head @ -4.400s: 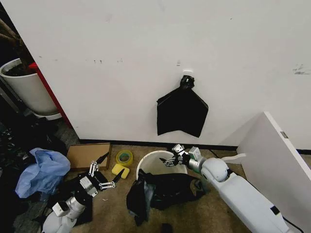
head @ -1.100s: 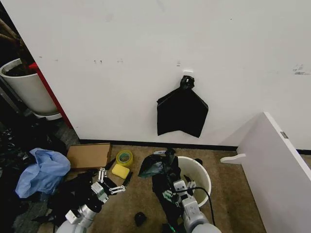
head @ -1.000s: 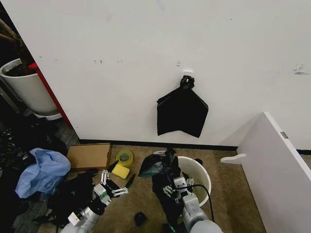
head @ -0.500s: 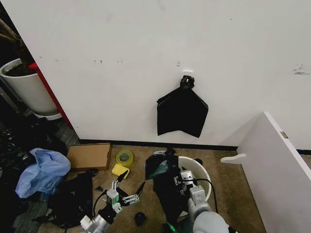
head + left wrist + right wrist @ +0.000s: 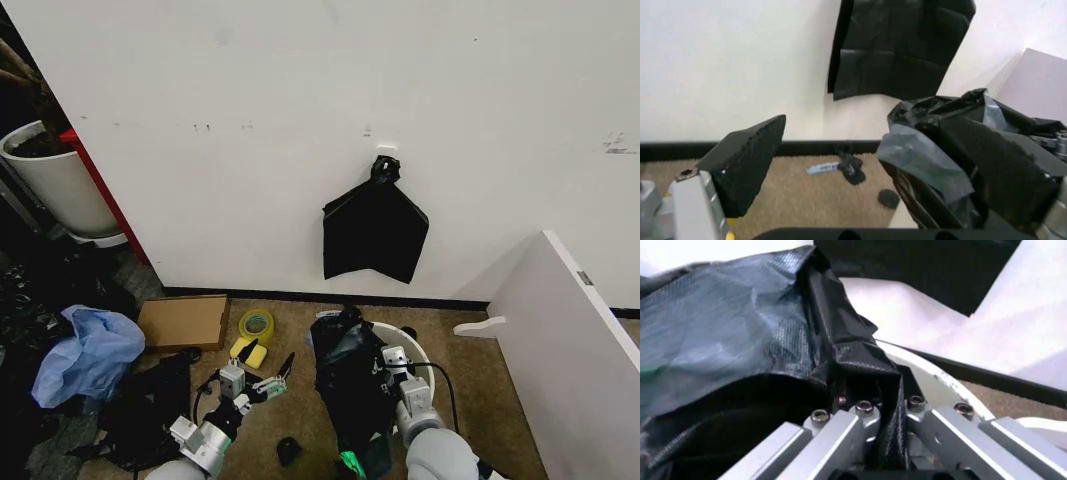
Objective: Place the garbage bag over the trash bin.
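Fingers of the right gripper (image 5: 385, 367) are clamped on a fold of the garbage bag (image 5: 350, 395); the right wrist view shows the pinched plastic between them (image 5: 888, 405), just over the white rim. Fingers of the left gripper (image 5: 258, 375) stand apart with nothing between them, low and left of centre in the head view and pointed toward the bag; in the left wrist view one dark pad (image 5: 747, 160) is clear of the plastic.

Garbage bag: bunched, crinkled, standing up at lower centre of the head frame, draped against the left side of the trash bin (image 5: 422, 372). It hides that side of the rim. The bin's right rim and part of its inside are bare. Bin stands on the brown floor (image 5: 480, 400), near the wall.

Step in hand, as I judge it: spreading the bag mouth over the rim. One edge is held at the bin; the bag is not yet open around it.

Next move calls for a second hold on the free edge by the left gripper, then pulling the two holds apart so the mouth spans the rim. Thin film; likely to slip or fold back.

Surroundings: a flat black bag (image 5: 374, 232) hangs on the wall above; yellow tape roll (image 5: 256, 324), cardboard (image 5: 182, 321) and blue plastic (image 5: 90, 352) lie at lower left; white planter (image 5: 55, 180) at far left.
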Available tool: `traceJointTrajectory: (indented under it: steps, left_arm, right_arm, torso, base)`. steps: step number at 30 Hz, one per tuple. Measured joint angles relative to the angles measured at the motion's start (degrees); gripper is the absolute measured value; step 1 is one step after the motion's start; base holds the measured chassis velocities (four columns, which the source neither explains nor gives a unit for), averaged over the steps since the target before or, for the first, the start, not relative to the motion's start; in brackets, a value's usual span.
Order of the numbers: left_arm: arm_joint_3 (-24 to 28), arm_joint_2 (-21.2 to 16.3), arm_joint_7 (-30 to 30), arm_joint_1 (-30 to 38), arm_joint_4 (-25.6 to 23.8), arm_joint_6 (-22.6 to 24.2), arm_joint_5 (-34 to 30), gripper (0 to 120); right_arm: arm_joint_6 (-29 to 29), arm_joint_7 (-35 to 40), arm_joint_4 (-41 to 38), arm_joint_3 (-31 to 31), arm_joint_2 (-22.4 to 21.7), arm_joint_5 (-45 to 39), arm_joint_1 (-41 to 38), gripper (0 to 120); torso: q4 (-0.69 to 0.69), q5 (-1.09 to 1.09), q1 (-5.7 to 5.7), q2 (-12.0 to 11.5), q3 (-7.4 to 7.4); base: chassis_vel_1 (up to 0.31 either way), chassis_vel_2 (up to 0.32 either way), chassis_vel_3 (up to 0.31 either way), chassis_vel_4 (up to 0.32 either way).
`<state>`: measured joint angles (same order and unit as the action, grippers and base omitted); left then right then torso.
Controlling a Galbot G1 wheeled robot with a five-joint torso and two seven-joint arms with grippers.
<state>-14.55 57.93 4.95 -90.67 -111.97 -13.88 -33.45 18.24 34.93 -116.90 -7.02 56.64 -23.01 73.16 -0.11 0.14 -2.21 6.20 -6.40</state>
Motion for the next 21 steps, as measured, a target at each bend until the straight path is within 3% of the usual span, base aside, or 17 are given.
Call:
traceJointTrajectory:
  steps: [6,8,11,13,15,21]
  left_arm:
    - [2.08,-1.53,-5.54,-0.63,-3.58,4.24,-1.86,100]
    - [3.97,-1.15,-9.73,-0.09,-4.54,6.76,-1.87,100]
    - [8.83,-0.41,-20.94,1.83,-7.39,12.75,-2.29,100]
    - [10.73,-0.19,-23.75,2.96,-8.38,15.21,-2.87,100]
    - [11.37,-0.1,-24.37,3.41,-8.69,16.02,-3.17,100]
    - [15.96,1.65,-27.79,6.61,-10.77,24.78,-8.36,100]
  right_arm:
    - [0.27,0.1,0.41,-1.59,0.66,-0.21,-2.05,0]
    - [0.31,0.14,0.59,-1.89,1.19,-0.36,-2.85,0]
    - [0.47,0.24,0.41,-2.26,1.55,-0.91,-3.71,0]
    - [0.56,0.28,0.09,-2.39,1.28,-1.19,-3.76,0]
    - [0.61,0.3,-0.02,-2.44,1.11,-1.27,-3.73,0]
    - [1.12,0.56,0.58,-5.35,0.28,-2.32,-6.31,0]
  torso:
    - [0.0,0.0,0.0,0.0,0.0]
    - [0.0,0.01,0.0,0.0,0.0]
    - [0.0,0.01,0.0,0.0,0.0]
    - [0.0,0.02,0.0,0.0,0.0]
    - [0.0,0.01,0.0,0.0,0.0]
    - [-0.01,0.01,0.0,0.0,0.0]
  base:
    - [0.0,0.0,0.0,0.0]
    - [0.0,0.0,0.0,0.0]
    - [0.0,0.0,0.0,0.0]
    - [0.0,0.0,0.0,0.0]
    - [0.0,0.0,0.0,0.0]
    - [0.0,0.0,0.0,0.0]
